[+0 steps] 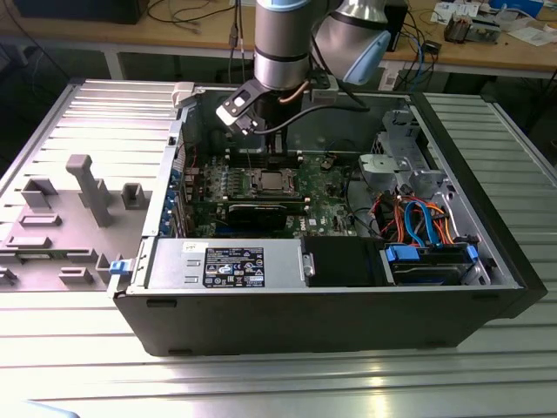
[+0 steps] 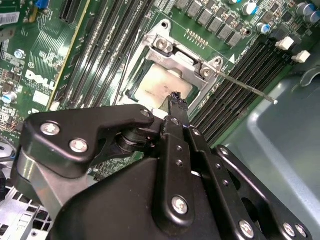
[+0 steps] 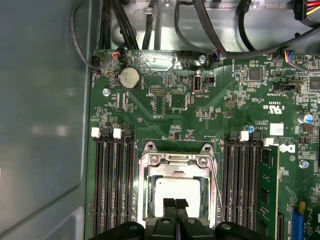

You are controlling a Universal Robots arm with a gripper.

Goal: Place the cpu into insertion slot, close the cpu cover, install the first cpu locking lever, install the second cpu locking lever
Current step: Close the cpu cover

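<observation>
– Ribbed metal table [image 1: 78,348] under us, workbench [image 1: 130,39] behind, and the open computer case [image 1: 348,322] lying on its side. Where do we stand with the gripper?

– Our gripper [image 3: 175,204] hangs over the motherboard [image 3: 200,115], its fingers pressed together with nothing between them that we can see.

– And the cpu?

– The cpu [image 3: 180,189] lies flat in the insertion slot [image 3: 143,200], directly beneath our fingertips [image 3: 169,206] and a little ahead of them. In the second wrist view the tips sit over its near edge. Whether they touch it, we cannot tell.

– The cpu cover?

– We judge the cpu cover [image 3: 175,161] already down: its frame rings the chip, which shows through the window.

– So the levers matter.

– Yes. One locking lever [image 2: 245,87] is a thin rod that starts at the slot's corner just beyond our tips and runs off to one side, out over the memory slots [image 2: 225,115]. Its long axis crosses the line of our fingers rather than following it, and its free end lies well apart from the tool. It looks unlatched to us, though we are not sure.
</observation>
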